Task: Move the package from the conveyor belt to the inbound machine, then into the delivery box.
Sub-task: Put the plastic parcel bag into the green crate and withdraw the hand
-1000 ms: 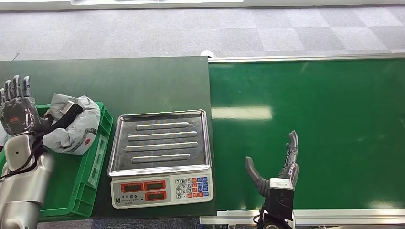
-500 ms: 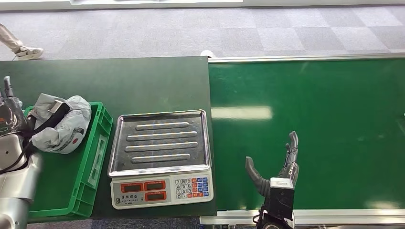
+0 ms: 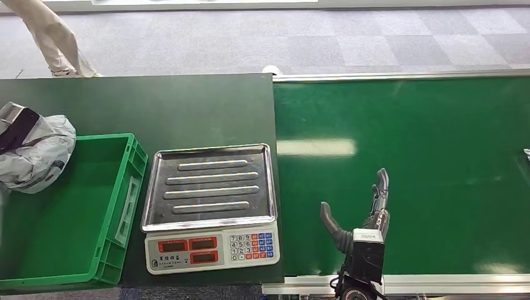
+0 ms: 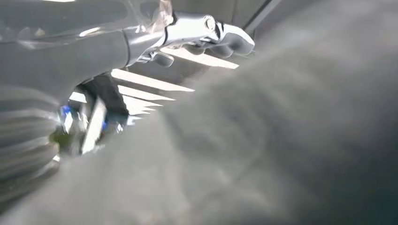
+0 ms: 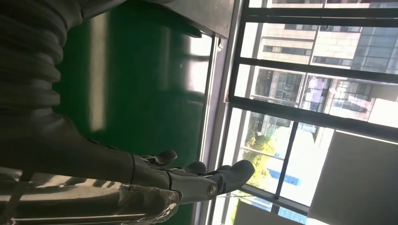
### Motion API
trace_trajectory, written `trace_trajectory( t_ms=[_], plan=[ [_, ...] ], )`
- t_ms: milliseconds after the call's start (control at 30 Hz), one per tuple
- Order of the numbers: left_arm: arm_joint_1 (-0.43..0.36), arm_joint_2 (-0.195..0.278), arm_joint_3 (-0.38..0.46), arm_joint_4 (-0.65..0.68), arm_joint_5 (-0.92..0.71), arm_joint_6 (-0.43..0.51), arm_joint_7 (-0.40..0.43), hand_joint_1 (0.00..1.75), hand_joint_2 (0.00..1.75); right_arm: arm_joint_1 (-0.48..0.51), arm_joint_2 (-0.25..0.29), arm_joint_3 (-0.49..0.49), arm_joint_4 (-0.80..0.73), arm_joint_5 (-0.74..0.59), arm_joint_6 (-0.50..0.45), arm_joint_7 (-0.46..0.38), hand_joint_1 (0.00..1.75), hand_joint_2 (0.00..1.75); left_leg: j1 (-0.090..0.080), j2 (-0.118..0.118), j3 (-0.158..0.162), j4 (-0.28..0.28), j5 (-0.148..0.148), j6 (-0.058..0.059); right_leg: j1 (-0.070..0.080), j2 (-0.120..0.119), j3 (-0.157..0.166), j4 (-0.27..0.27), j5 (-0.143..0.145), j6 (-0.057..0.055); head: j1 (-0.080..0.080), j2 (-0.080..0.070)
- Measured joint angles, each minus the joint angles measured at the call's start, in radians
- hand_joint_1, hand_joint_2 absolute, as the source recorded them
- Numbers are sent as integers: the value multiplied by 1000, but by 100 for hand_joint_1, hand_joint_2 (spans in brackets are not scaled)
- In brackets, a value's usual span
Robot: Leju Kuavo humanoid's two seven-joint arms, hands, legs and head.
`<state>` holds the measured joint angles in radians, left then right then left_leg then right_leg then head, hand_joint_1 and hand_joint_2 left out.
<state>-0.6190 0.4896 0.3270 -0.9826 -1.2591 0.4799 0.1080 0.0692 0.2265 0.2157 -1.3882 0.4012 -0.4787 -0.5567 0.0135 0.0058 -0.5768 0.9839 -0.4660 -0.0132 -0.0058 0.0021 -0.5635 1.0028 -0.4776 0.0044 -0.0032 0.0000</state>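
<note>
At the frame's left edge, the package (image 3: 31,153) seems partly cut off.

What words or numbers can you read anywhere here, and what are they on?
Keypad of the weighing scale: white, blue and red keys with marks too small to read.
Three red display windows on the scale's front: no digits readable.
Logo and small print beside the displays: too small to read.
Grey package over the green crate: no readable label.
Label on the right hand: too small to read.
</note>
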Motion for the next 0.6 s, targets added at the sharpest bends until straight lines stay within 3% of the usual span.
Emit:
trace_trajectory(
  t_ms=[67,133,467,533,600],
  plan=[
    [-25,-4,1,-12,120,-22,-81,0,175,-3,0,-2,5,-2,3,-2,0,175,0,-1,0,0,0,0,0,-1,1,0,0,0,0,0],
    [-35,-13,-4,-32,197,-33,-111,0,175,-6,0,-4,11,-5,7,-8,0,175,-1,0,0,0,0,0,0,0,1,0,0,0,0,0],
    [-38,-28,-24,-72,280,-56,-128,0,175,-7,0,-17,29,-7,9,-17,0,175,0,1,0,0,0,0,0,1,0,0,0,-1,0,0],
    [-37,-33,-26,-84,395,-143,-158,0,175,-7,0,-19,32,-9,8,-20,0,175,0,1,0,0,0,0,0,1,0,0,0,-1,0,0],
    [-32,-33,-40,-100,511,-323,-155,0,175,-8,0,-24,36,-13,7,-26,0,175,0,0,0,0,0,0,0,0,1,0,0,-1,0,0]
  ],
)
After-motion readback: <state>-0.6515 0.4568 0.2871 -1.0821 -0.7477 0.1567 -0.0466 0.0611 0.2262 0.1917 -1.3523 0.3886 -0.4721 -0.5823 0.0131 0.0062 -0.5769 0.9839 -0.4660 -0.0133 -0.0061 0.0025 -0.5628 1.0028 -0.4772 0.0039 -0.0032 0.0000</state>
